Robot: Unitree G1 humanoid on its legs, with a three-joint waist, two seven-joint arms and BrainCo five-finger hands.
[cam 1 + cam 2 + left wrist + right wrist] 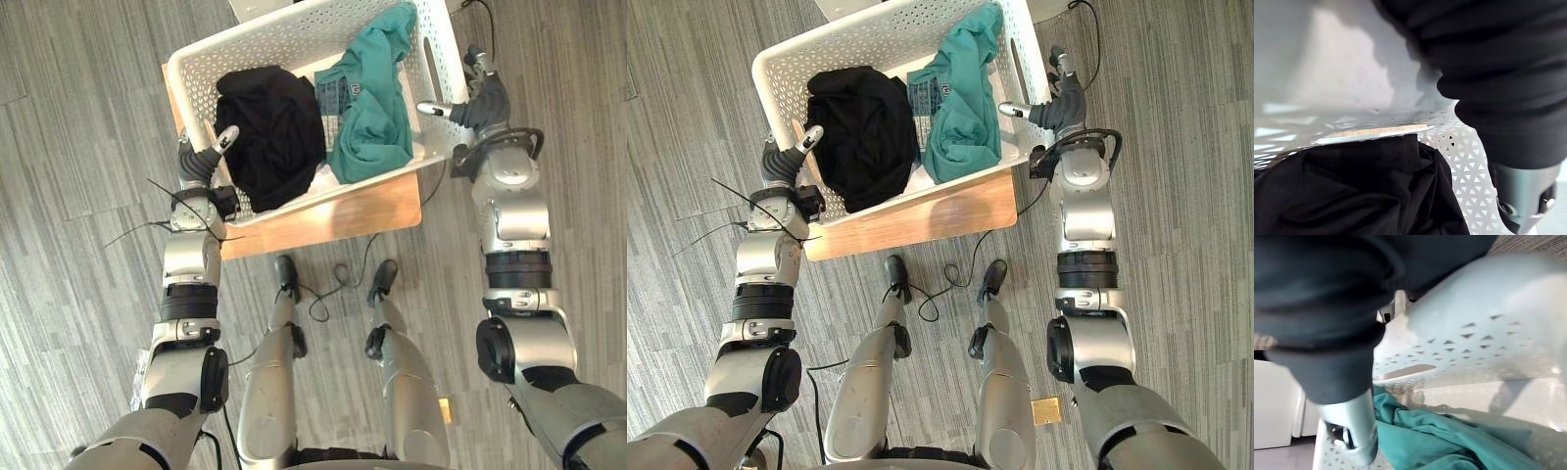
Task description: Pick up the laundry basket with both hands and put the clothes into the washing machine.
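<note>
Laundry basket point(196, 88) sits on the desk point(333, 220), clothes point(274, 132) inside
Left hand point(201, 162) and right hand point(485, 98) flank its walls, thumbs over rim; fingers spread, not clamping

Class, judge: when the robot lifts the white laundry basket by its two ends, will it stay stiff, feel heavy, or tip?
Probably stiff: the laundry basket looks like moulded perforated plastic. Likely light: a black garment and a teal garment are all that show inside. It might tilt if the left hand and right hand, at opposite ends, rise unevenly.
</note>
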